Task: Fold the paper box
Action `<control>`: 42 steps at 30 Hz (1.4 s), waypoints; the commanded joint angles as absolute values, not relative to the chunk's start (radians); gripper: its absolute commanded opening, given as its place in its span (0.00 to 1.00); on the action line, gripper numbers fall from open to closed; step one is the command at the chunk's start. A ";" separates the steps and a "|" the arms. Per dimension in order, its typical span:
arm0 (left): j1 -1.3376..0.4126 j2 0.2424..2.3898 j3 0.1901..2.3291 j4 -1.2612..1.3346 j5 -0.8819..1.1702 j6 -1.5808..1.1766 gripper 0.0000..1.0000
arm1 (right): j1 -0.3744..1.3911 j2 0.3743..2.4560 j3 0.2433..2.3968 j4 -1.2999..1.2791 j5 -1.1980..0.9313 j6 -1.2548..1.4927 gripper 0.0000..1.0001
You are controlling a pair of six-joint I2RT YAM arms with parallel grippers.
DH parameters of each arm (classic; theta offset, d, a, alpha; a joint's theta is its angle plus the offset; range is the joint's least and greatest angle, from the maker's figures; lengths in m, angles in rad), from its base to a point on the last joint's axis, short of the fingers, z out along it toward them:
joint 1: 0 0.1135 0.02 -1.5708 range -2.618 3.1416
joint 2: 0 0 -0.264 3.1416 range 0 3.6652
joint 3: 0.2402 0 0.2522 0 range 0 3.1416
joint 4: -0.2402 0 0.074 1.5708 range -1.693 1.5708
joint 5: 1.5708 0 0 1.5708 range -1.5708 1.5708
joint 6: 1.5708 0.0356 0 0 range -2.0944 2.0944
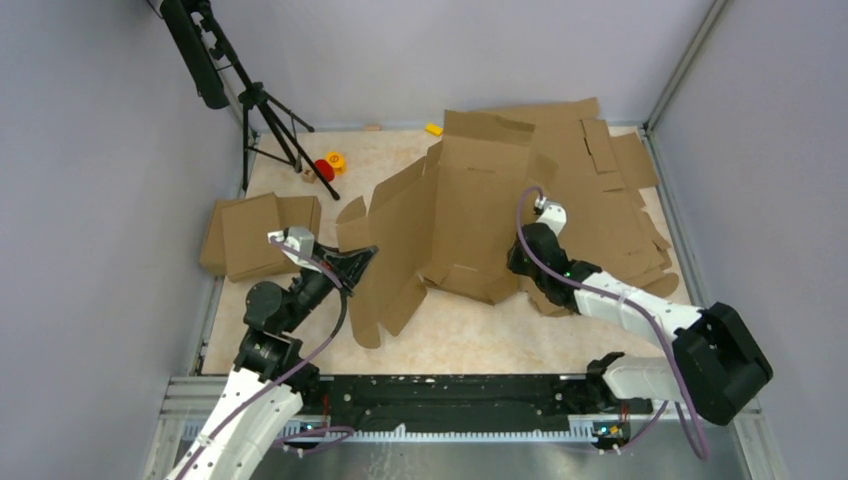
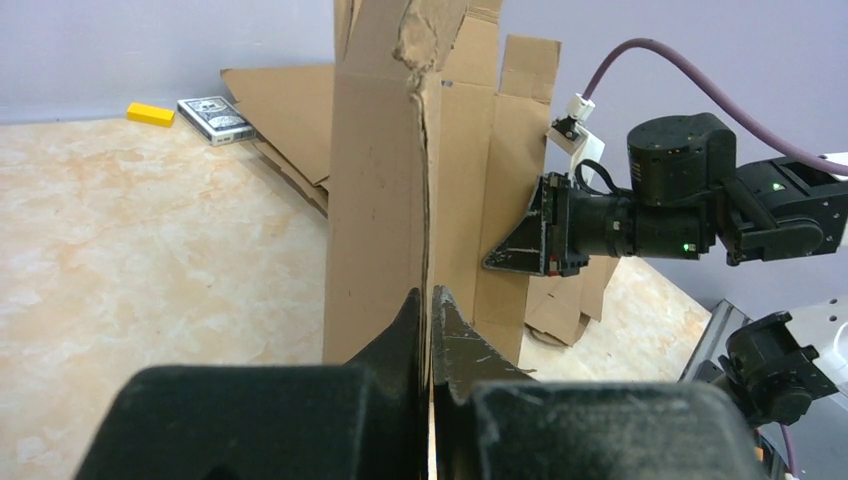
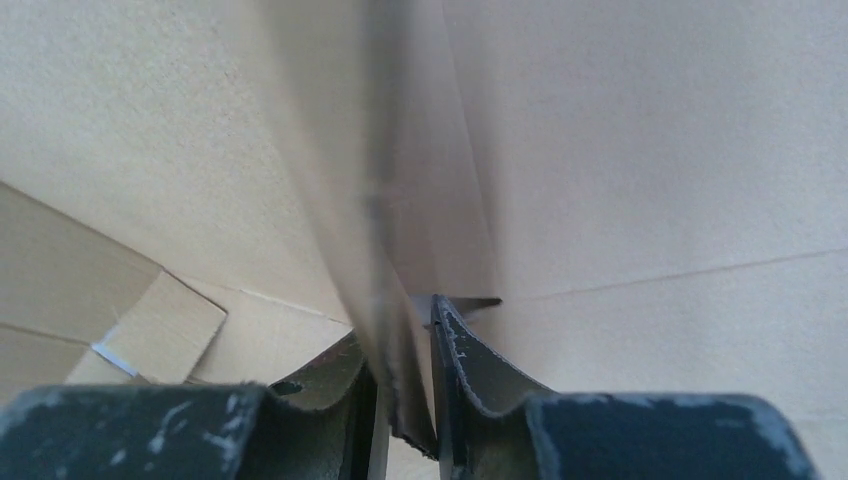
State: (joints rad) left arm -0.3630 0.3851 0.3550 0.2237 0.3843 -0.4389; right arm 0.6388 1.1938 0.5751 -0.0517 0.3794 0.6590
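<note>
The paper box is a large brown creased cardboard piece standing partly upright in the middle of the table. My left gripper is shut on its left flap; in the left wrist view the jaws pinch the thin edge of the cardboard. My right gripper is at the box's lower right edge. In the right wrist view the gripper has a blurred flap caught between its two fingers, which press against both sides. The right gripper also shows behind the box in the left wrist view.
A pile of brown slotted sheets lies at the back right. Smaller cardboard pieces lie at the left. A black tripod stands at the back left beside red and yellow spools. A yellow block and a card deck rest by the far wall.
</note>
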 commanded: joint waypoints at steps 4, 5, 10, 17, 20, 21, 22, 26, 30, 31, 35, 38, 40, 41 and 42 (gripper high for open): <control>-0.373 0.370 0.337 0.205 0.370 -0.449 0.00 | 0.658 1.318 0.751 -0.010 0.379 0.735 0.20; -0.372 0.368 0.334 0.212 0.362 -0.451 0.00 | 0.666 1.331 0.767 -0.008 0.386 0.726 0.21; -0.372 0.356 0.318 0.232 0.335 -0.457 0.00 | 0.684 1.385 0.798 0.033 0.389 0.671 0.25; -0.373 0.333 0.313 0.202 0.333 -0.445 0.00 | 0.686 1.356 0.719 -0.022 0.439 0.570 0.41; -0.373 0.319 0.308 0.197 0.330 -0.444 0.00 | 0.686 1.338 0.702 -0.074 0.438 0.550 0.43; -0.374 0.315 0.309 0.194 0.326 -0.443 0.00 | 0.686 1.335 0.699 -0.088 0.429 0.547 0.45; -0.374 0.309 0.309 0.190 0.323 -0.441 0.00 | 0.686 1.330 0.694 -0.097 0.410 0.543 0.47; -0.374 0.306 0.307 0.182 0.320 -0.439 0.00 | 0.686 1.314 0.653 -0.071 0.298 0.529 0.69; -0.375 0.307 0.308 0.179 0.322 -0.440 0.00 | 0.700 1.313 0.648 -0.076 0.200 0.483 0.71; -0.376 0.307 0.308 0.177 0.322 -0.439 0.00 | 0.708 1.312 0.655 -0.090 0.188 0.455 0.71; -0.376 0.305 0.308 0.174 0.319 -0.439 0.00 | 0.731 1.297 0.668 -0.141 0.162 0.322 0.71; -0.375 0.309 0.307 0.174 0.317 -0.439 0.00 | 0.752 1.291 0.685 -0.204 0.131 0.222 0.71; -0.375 0.312 0.309 0.174 0.317 -0.439 0.00 | 0.774 1.298 0.708 -0.255 0.171 0.198 0.71; -0.375 0.314 0.308 0.175 0.318 -0.439 0.00 | 0.778 1.309 0.719 -0.277 0.186 0.194 0.72; -0.374 0.315 0.308 0.175 0.318 -0.439 0.00 | 0.781 1.316 0.727 -0.293 0.196 0.190 0.72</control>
State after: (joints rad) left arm -0.3683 0.3096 0.3229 0.1951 0.2924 -0.4343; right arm 0.7368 1.3117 0.6598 -0.1810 0.2024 0.3084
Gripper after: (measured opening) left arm 0.004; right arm 0.713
